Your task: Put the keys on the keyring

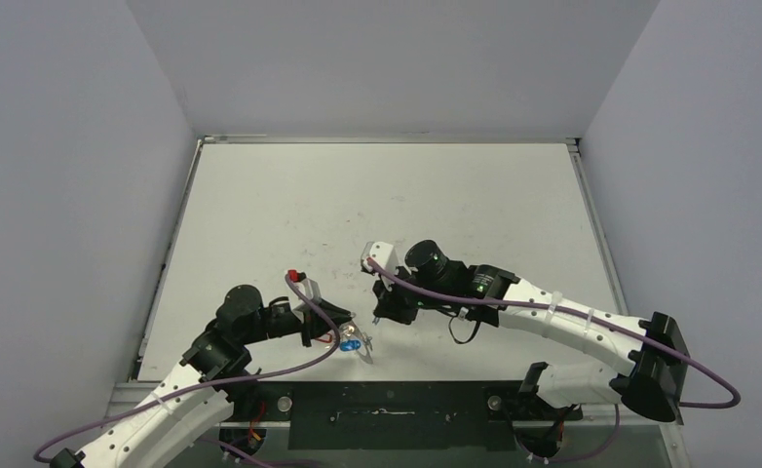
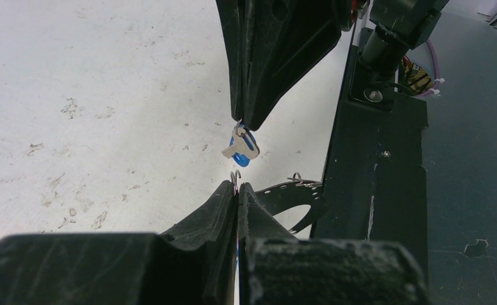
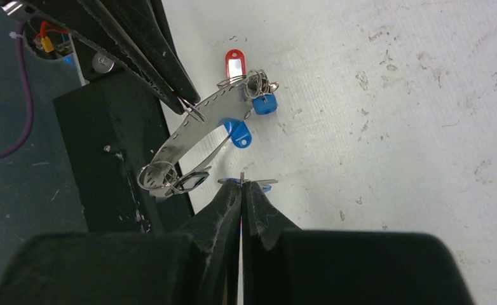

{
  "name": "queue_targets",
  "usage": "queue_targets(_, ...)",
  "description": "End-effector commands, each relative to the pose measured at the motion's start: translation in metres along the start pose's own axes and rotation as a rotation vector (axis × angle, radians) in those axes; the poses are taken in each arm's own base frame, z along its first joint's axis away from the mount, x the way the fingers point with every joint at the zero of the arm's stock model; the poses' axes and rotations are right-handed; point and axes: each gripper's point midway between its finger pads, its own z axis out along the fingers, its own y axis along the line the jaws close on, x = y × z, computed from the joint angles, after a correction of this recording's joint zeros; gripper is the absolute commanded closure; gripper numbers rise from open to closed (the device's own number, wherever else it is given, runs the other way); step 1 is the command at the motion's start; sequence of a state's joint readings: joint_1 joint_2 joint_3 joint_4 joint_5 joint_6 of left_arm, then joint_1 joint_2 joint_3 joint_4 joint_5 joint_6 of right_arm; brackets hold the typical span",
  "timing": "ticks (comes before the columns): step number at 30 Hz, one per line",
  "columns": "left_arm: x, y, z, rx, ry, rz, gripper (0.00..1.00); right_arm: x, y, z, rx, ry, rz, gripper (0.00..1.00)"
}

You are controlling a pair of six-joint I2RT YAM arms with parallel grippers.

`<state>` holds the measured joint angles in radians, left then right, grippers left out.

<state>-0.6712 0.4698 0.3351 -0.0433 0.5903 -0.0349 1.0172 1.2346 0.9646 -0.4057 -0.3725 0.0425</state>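
My left gripper point(image 2: 238, 188) is shut on the keyring point(image 3: 198, 126), a curved silvery perforated band seen in the right wrist view. It hangs well above the table's near edge. On it hang a red-tagged key point(image 3: 234, 64), two blue tags point(image 3: 264, 105) and small wire rings point(image 3: 157, 175). My right gripper point(image 3: 241, 184) is shut on a silver key with a light blue tag point(image 2: 241, 150), held edge-on a short way from the keyring. In the top view both grippers point(image 1: 343, 334) point(image 1: 380, 314) meet near the front centre, with a blue tag point(image 1: 351, 342) between them.
The white table point(image 1: 377, 205) is scuffed and walled by grey panels. A black mounting block point(image 3: 106, 159) and the black base strip point(image 1: 387, 414) lie below the keyring at the near edge. Purple cables point(image 1: 552, 304) trail along both arms.
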Motion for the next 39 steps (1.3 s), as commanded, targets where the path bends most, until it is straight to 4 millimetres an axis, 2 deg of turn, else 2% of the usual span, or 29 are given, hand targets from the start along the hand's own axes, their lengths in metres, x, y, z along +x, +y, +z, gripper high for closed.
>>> queue_targets(1, -0.027, -0.005, 0.003, 0.032, -0.103, 0.046, 1.00, -0.024, 0.011, -0.001, -0.042, -0.053, -0.051, 1.00)
queue_targets(10, -0.028, -0.007, 0.003, 0.043, -0.110, 0.044, 1.00, -0.036, 0.025, 0.002, -0.082, -0.076, -0.063, 1.00)
queue_targets(26, -0.027, -0.008, 0.004, 0.056, -0.105, 0.042, 1.00, -0.055, 0.039, 0.007, -0.117, -0.114, -0.081, 1.00)
queue_targets(39, -0.026, -0.009, 0.004, 0.061, -0.103, 0.039, 1.00, -0.063, 0.037, 0.012, -0.092, -0.124, -0.085, 1.00)
